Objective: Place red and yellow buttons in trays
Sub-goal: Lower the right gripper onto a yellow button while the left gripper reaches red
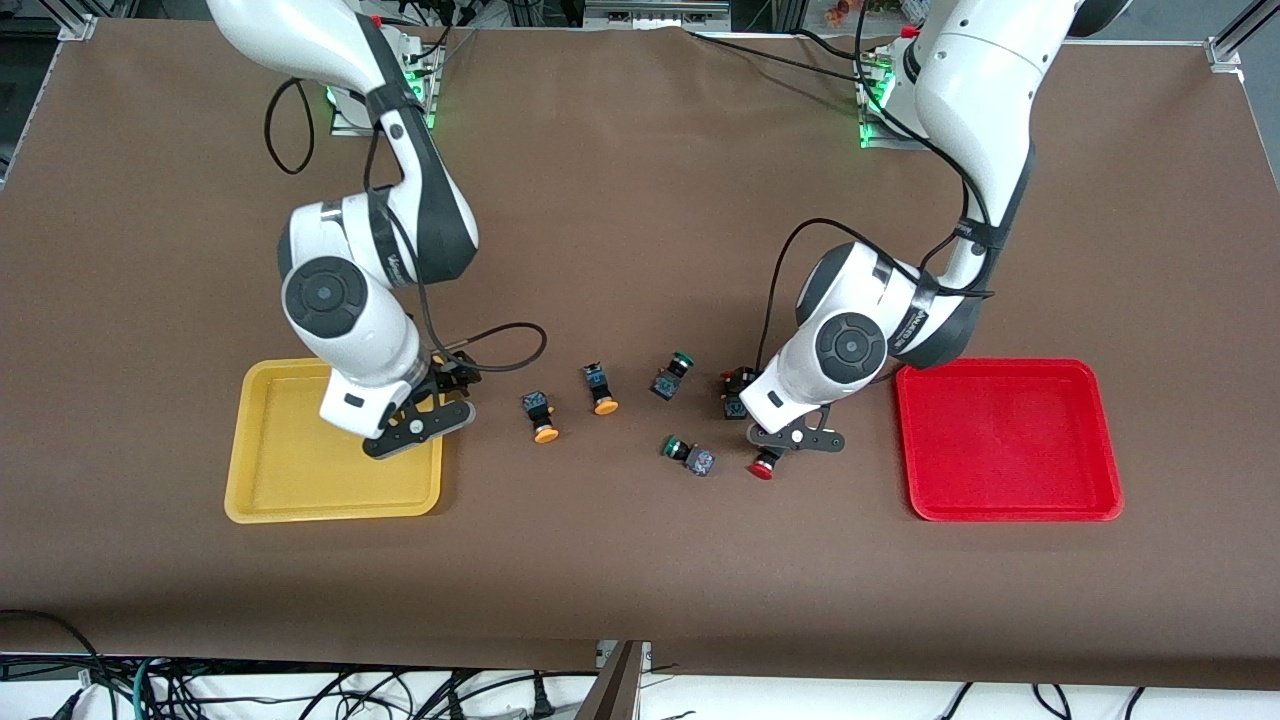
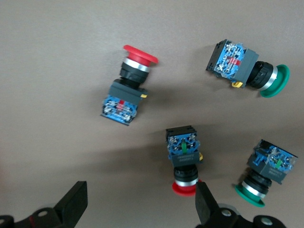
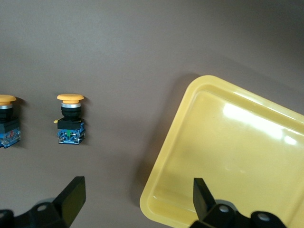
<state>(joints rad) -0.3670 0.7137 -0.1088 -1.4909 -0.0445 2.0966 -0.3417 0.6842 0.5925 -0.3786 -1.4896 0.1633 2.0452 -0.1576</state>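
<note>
Red and yellow buttons lie scattered on the brown surface (image 1: 640,560) between two trays in the front view: the yellow tray (image 1: 262,480) toward the right arm's end, the red tray (image 1: 1010,440) toward the left arm's end, both holding no buttons. Two yellow-capped buttons (image 1: 540,417) (image 1: 600,388) lie side by side near the yellow tray, and two green-capped buttons (image 1: 672,375) (image 1: 690,455) lie nearer the middle (one nearer the front camera than the other). One red-capped button (image 1: 763,466) shows just beside the left pincer (image 1: 795,438), which hangs low over the surface near the red tray; a second dark body (image 1: 737,395) is partly hidden by that arm. The right pincer (image 1: 418,425) hangs over the yellow tray's edge nearest the buttons. The left wrist view shows the left pincer (image 2: 140,206) with fingers (image 2: 73,202) spread wide above bare surface, one red-capped button (image 2: 183,159) lying close to one finger, its cap toward the pincer, another red-capped button (image 2: 128,85) apart from it, and the two green-capped ones (image 2: 247,69) (image 2: 266,173) off to one side. The right wrist view shows the right pincer (image 3: 137,202) likewise spread, holding nothing, straddling the rounded corner of the yellow tray (image 3: 228,156), with one yellow-capped button (image 3: 70,118) fully seen and the other (image 3: 7,121) cut by the frame edge.
</note>
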